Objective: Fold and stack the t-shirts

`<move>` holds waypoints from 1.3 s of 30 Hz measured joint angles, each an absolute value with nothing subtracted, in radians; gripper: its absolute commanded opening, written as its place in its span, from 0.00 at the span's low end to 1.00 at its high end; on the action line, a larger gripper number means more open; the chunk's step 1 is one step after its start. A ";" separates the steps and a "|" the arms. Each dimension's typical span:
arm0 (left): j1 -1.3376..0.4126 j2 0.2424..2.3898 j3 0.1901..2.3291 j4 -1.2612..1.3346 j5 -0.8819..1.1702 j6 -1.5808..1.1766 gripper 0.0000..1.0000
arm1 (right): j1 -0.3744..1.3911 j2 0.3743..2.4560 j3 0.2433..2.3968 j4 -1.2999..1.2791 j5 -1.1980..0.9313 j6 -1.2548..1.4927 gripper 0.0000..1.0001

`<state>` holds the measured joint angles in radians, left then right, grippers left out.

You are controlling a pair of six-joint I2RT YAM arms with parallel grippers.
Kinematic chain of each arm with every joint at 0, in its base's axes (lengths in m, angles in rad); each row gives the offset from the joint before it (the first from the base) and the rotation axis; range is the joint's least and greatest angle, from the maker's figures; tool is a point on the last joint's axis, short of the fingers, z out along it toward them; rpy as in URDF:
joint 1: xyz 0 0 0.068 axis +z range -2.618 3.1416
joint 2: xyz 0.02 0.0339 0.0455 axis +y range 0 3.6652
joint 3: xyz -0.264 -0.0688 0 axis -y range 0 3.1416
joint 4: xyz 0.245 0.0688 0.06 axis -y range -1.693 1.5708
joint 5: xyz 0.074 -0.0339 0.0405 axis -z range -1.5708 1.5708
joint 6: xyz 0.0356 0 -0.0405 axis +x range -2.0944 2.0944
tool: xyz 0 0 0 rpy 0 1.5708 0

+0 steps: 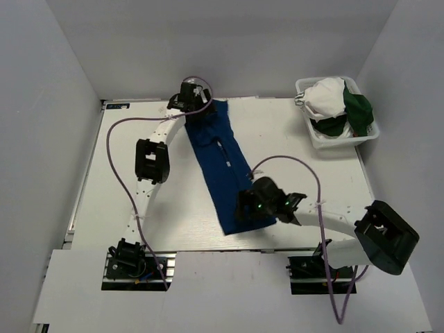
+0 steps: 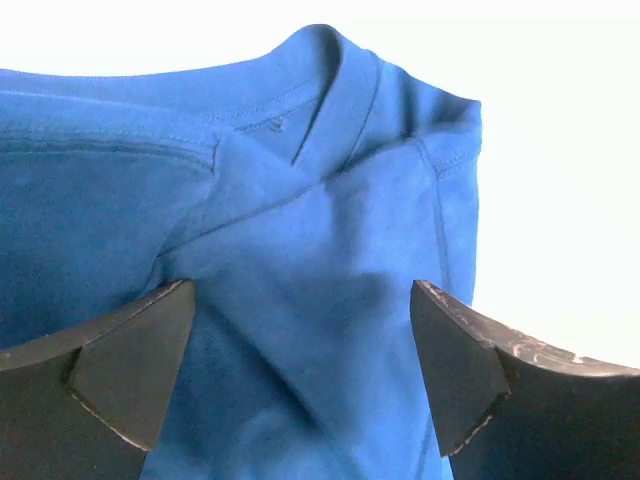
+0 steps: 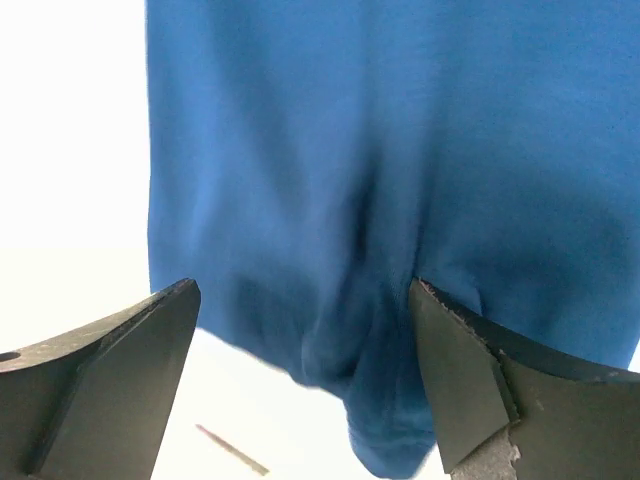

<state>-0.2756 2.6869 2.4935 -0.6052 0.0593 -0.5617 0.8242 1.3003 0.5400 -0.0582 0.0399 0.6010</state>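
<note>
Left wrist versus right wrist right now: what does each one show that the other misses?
Left wrist only: the collar end of the blue t-shirt, with its ribbed neckband and a diagonal fold just below it. Right wrist only: the shirt's bottom hem, slightly bunched, and a thin reddish sliver on the table. Both: blue fabric on the white table, framed by an open gripper, left gripper and right gripper, fingers wide on either side of the cloth.
</note>
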 measured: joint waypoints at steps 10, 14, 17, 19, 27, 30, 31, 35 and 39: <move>-0.364 2.819 2.510 -0.163 0.401 -0.652 1.00 | 1.227 1.488 0.712 -0.074 0.045 0.498 0.90; -0.375 2.819 2.484 -0.096 0.415 -0.674 1.00 | 1.269 1.508 0.751 -0.138 0.112 0.477 0.90; -0.372 2.818 2.484 -0.096 0.408 -0.682 1.00 | 1.288 1.494 0.764 -0.213 0.150 0.476 0.90; -0.368 2.813 2.484 -0.100 0.389 -0.685 1.00 | 1.297 1.459 0.765 -0.273 0.167 0.479 0.90; -0.319 2.654 2.445 -0.248 0.180 -0.595 1.00 | 1.300 1.130 0.764 -0.317 0.168 0.515 0.90; -0.296 2.466 2.351 -0.302 0.132 -0.537 1.00 | 1.300 1.069 0.760 -0.346 0.189 0.578 0.90; -0.292 2.392 2.321 -0.318 0.120 -0.517 1.00 | 1.300 1.056 0.750 -0.356 0.200 0.603 0.90; -0.302 2.058 2.137 -0.368 0.103 -0.466 1.00 | 1.287 0.989 0.676 -0.430 0.245 0.736 0.90; -0.329 1.664 1.699 -0.336 0.147 -0.477 1.00 | 1.254 0.928 0.604 -0.535 0.289 0.873 0.90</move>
